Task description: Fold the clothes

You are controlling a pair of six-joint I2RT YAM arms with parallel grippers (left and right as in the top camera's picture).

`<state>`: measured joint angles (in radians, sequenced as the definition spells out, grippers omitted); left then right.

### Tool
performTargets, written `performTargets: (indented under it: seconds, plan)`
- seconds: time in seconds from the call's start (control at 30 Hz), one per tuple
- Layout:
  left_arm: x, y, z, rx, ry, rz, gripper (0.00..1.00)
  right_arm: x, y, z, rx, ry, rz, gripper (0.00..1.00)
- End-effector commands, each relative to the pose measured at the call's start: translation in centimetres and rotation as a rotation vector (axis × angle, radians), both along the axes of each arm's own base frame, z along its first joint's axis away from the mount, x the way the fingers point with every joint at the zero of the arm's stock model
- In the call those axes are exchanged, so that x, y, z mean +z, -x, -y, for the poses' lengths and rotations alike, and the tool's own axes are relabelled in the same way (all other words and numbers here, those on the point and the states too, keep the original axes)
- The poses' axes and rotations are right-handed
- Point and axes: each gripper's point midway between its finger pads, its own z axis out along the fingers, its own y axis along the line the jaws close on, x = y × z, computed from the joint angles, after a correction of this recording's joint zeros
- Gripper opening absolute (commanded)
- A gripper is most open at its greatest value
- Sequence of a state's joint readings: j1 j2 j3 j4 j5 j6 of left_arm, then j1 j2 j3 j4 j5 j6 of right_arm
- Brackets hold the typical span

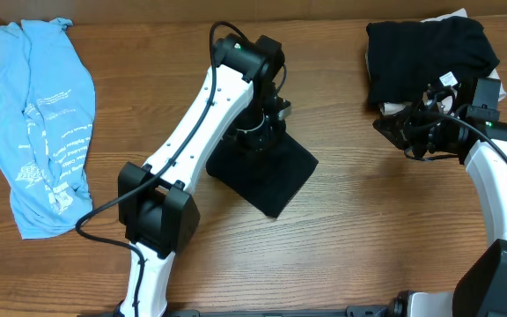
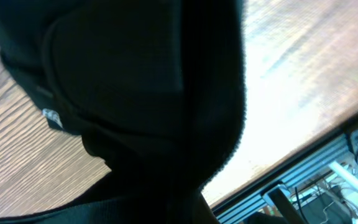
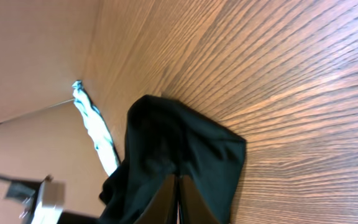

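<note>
A folded black T-shirt [image 1: 267,180] hangs over the wooden table at the centre. My left gripper [image 1: 262,130] holds it up by a corner. Black cloth [image 2: 142,93] fills the left wrist view and wraps the jaws, which look shut on it. A light blue tee [image 1: 42,123] with white print lies stretched out at the far left. My right gripper [image 1: 393,130] is shut and empty at the right, its fingertips [image 3: 178,177] pointing at the black T-shirt [image 3: 185,143] across the table. The blue tee also shows far off in the right wrist view [image 3: 95,134].
A stack of folded black clothes [image 1: 425,53] with a white piece [image 1: 465,16] under it sits at the back right, just behind my right gripper. The left arm [image 1: 192,123] reaches diagonally over the table from its base at the front.
</note>
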<state>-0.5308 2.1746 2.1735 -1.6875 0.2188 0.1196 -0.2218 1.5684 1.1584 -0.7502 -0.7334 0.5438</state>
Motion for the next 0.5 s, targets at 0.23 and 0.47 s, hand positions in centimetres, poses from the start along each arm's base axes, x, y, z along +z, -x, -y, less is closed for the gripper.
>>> performTargets:
  seconds: [0.23, 0.47]
  plan:
    - [-0.7, 5.2, 5.2, -0.18, 0.051, -0.035, 0.5, -0.4, 0.2, 0.6, 0.01, 0.071, 0.003, 0.09]
    - [-3.0, 4.1, 6.0, -0.152, 0.069, -0.001, 1.0, -0.4, 0.3, 0.6, 0.014, 0.074, 0.003, 0.1]
